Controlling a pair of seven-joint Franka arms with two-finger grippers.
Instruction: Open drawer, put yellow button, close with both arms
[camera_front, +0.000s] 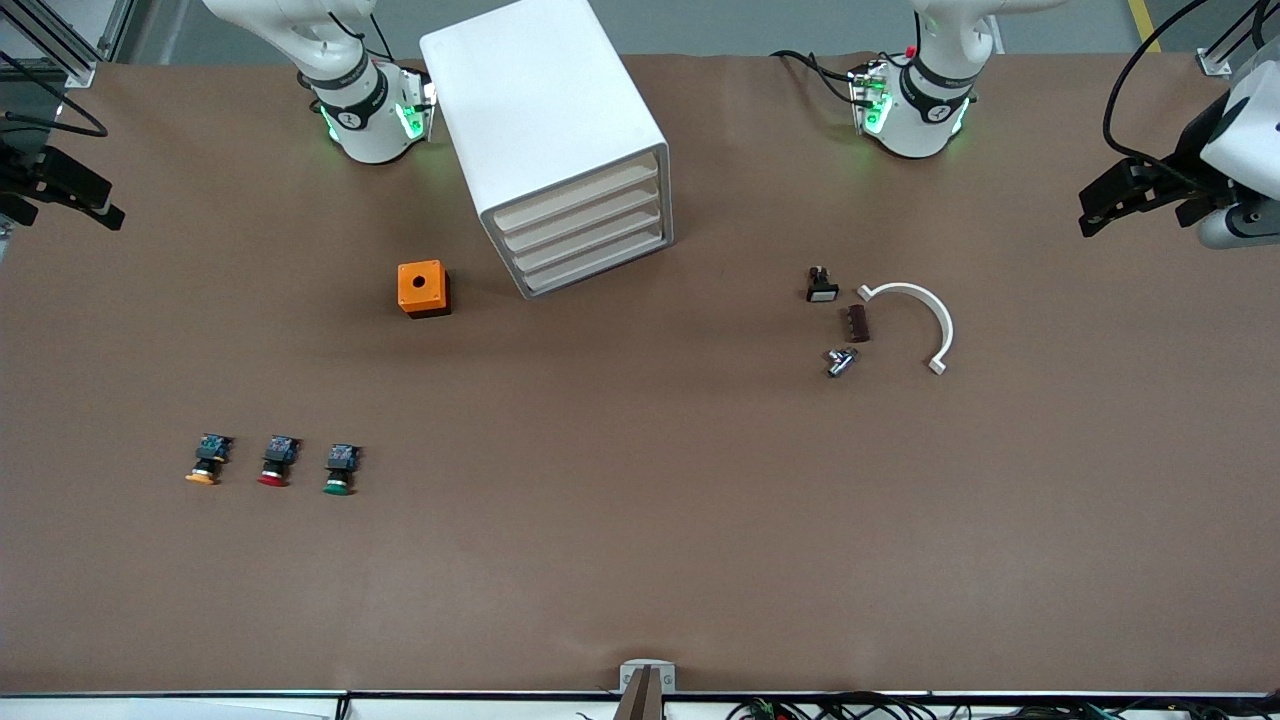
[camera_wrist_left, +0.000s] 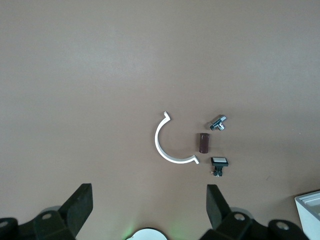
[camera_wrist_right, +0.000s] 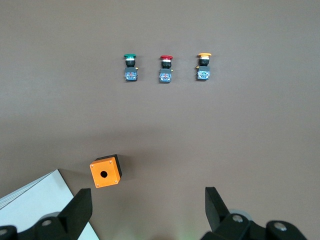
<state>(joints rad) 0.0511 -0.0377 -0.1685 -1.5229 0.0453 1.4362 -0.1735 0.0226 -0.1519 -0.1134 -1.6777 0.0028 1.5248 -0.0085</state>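
While both arms wait at table ends: left gripper (camera_wrist_left: 147, 210) and right gripper (camera_wrist_right: 147, 210) fingers spread, empty

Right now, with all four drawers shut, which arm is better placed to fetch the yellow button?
Likely the right: its open end effector waits at the table end where the yellow button lies. The left end effector hangs over the white clip.

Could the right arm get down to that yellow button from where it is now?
Probably yes: the yellow button lies in the open, apart from the red button, and the right gripper hangs open with nothing in between.
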